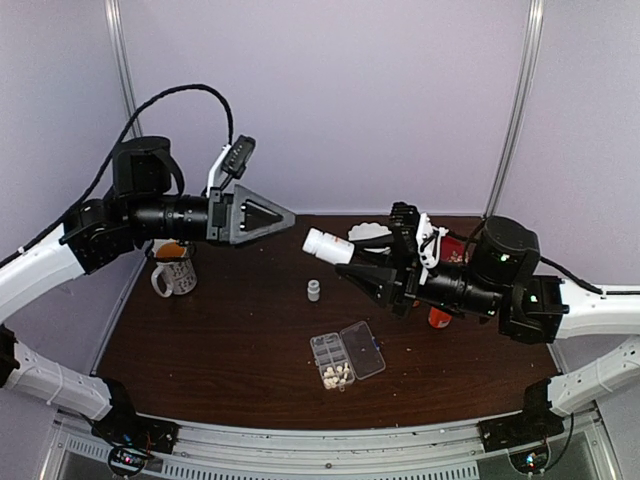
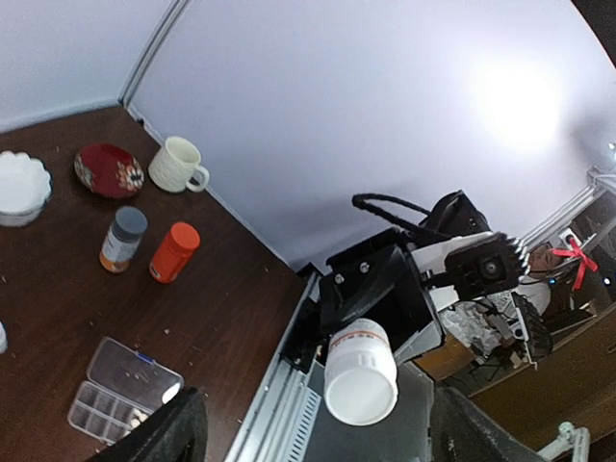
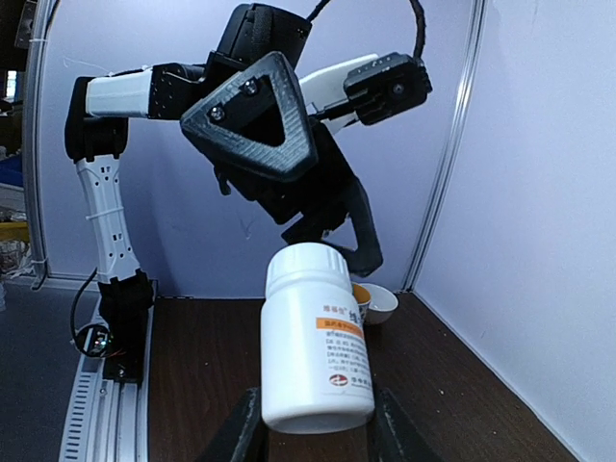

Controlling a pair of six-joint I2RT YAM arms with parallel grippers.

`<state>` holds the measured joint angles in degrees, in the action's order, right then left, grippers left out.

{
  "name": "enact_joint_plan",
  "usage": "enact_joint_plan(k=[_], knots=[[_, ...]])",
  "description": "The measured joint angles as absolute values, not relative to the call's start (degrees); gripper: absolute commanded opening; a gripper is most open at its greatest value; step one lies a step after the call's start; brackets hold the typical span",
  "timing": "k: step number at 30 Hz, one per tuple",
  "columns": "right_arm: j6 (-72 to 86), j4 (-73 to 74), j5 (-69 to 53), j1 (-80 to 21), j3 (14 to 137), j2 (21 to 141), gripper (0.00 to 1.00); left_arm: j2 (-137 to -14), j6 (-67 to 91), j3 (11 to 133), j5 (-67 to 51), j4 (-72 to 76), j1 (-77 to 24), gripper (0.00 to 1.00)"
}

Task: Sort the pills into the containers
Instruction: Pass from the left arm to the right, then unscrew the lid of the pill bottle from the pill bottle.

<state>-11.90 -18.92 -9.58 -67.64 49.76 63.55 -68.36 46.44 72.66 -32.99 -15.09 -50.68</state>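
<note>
Right fingers [image 3: 243, 435] clamp a white bottle [image 3: 313, 337] in the air; the pills [image 1: 337, 377] lie below them, in a few of the open containers [image 1: 322, 347] on the worktop [image 1: 230, 330]. Left fingers [image 2: 179, 429] gape empty near the cap. Most sorting seems undone, with the bottle apparently capped.

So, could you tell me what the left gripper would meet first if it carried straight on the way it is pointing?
Most likely the white bottle held in the right gripper: its capped end faces the open left gripper, centred in its wrist view, though depth is unclear.
</note>
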Motion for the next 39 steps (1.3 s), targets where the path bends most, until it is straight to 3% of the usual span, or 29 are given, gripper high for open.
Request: enact_joint_plan(k=[5,12,20,27,39], knots=[[-6.8,-15.3,-13.3,-67.6,50.2,63.4,0.2,-64.1,31.6,73.1,-32.1,-14.4,-49.5,0.8],[1.2,-13.7,-22.4,-65.8,50.3,63.4,0.2,-56.8,-2.2,64.2,-36.6,-12.1,-50.3,0.82],[4.7,-9.4,-27.8,-65.1,54.9,65.4,0.21,-60.0,-30.6,68.9,-38.3,-19.8,-52.6,0.81],[6.0,-9.1,-29.3,-65.1,55.0,66.2,0.21,-61.2,-44.7,69.4,-36.1,-23.5,-56.6,0.73],[6.5,-9.0,-30.0,-65.1,57.9,69.4,0.21,-62.1,-51.5,70.1,-32.2,-24.8,-57.1,0.62]])
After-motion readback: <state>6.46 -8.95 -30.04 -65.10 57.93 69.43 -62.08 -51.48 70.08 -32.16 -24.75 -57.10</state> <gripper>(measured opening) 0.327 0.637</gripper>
